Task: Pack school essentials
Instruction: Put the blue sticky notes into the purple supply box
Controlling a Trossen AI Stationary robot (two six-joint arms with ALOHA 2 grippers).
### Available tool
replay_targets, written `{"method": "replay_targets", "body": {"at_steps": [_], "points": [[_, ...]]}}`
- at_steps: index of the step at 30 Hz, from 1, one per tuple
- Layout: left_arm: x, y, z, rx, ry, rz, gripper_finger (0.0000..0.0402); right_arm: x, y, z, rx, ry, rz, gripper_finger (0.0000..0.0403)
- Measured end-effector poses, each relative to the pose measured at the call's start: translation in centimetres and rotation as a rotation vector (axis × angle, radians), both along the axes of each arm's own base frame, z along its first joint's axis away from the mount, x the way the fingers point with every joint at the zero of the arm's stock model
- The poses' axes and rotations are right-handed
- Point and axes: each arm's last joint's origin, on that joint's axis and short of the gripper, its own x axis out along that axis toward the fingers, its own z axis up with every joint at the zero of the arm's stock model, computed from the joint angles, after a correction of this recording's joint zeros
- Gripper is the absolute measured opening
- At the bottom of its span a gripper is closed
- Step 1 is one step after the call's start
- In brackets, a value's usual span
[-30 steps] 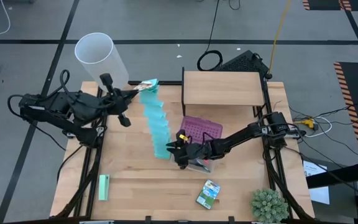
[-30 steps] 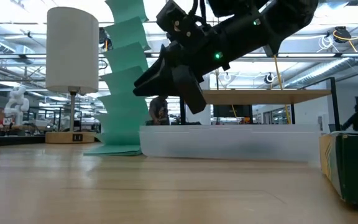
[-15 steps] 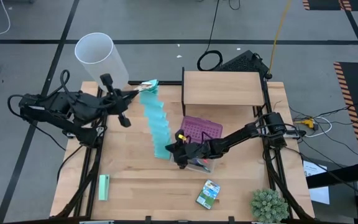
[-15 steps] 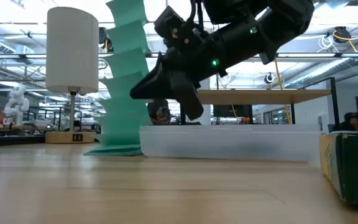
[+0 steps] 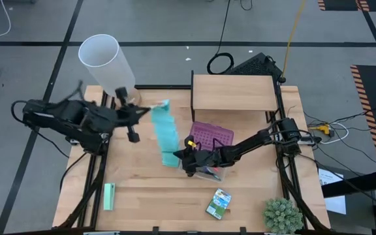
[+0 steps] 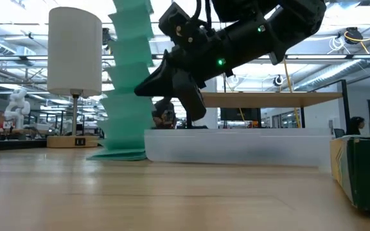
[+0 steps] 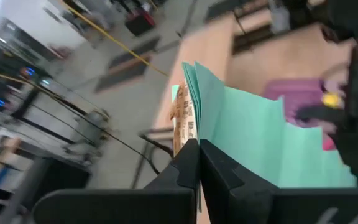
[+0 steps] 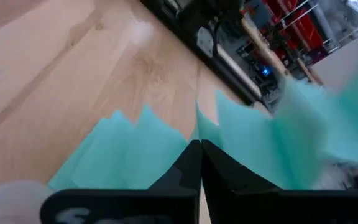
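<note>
A long mint-green accordion of paper sheets [image 5: 166, 134] stands stretched up from the table, its lower end [image 6: 117, 154] resting on the wood. My left gripper [image 5: 142, 112] is shut on its upper end. My right gripper [image 5: 187, 163] hovers shut just right of the strip's lower end, beside the clear case with the purple lid [image 5: 213, 135]. In the right wrist view the green sheets [image 8: 129, 162] lie just past its tips [image 8: 196, 146]; I cannot tell whether they touch. The green-yellow crayon box [image 5: 219, 203] lies on the table near the front edge. My left gripper pinches the strip's upper end [image 7: 194, 127] between its two fingers, several green sheets together with a tan printed cover [image 7: 179, 124]. The fingers come level from the table's left side. The strip hangs below the hold in zigzag folds, its bottom on the table.
A white cylinder [image 5: 103, 59] stands at the far left corner and a wooden shelf [image 5: 232, 91] at the far middle. A mint-green block [image 5: 109, 196] lies near the front left, and a green plant [image 5: 282, 215] sits at the front right corner.
My left gripper has moved toward the table's near edge and a little right, still shut on the strip's upper end. The strip's top has come nearer over its bottom, so it stands more upright; its lower end has stayed in place.
</note>
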Motion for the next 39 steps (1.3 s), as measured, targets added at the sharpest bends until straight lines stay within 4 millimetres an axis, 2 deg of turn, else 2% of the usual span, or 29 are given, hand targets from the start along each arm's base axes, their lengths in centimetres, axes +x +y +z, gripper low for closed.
{"method": "replay_targets", "body": {"at_steps": [7, 14, 23, 29, 35, 39], "points": [[1.8, -1.7, -6.0, -0.067, 0.121, -0.002, 0.0004, -0.1, 0.5, 0.2, -0.037, -0.018, -0.015, 0.0], [3.0, -3.9, -11.2, -0.11, 0.145, -0.031, 0.0004, -0.2, 0.9, 0.3, -0.062, -0.013, -0.006, 0.0], [3.1, -6.6, -15.1, -0.223, 0.126, -0.04, 0.0009, -0.3, 1.5, 0.2, -0.098, 0.001, 0.019, 0.0], [3.1, -7.7, -18.1, -0.287, 0.155, 0.007, 0.0009, -0.6, 2.7, 0.2, -0.132, 0.007, 0.058, 0.0], [3.9, -8.7, -20.7, -0.314, 0.151, 0.022, 0.0005, -0.8, 3.5, 0.2, -0.13, 0.004, 0.078, 0.0], [4.7, -9.2, -21.6, -0.318, 0.143, 0.017, 0.001, -0.9, 3.6, 0.2, -0.129, 0.003, 0.082, 0.0]]}}
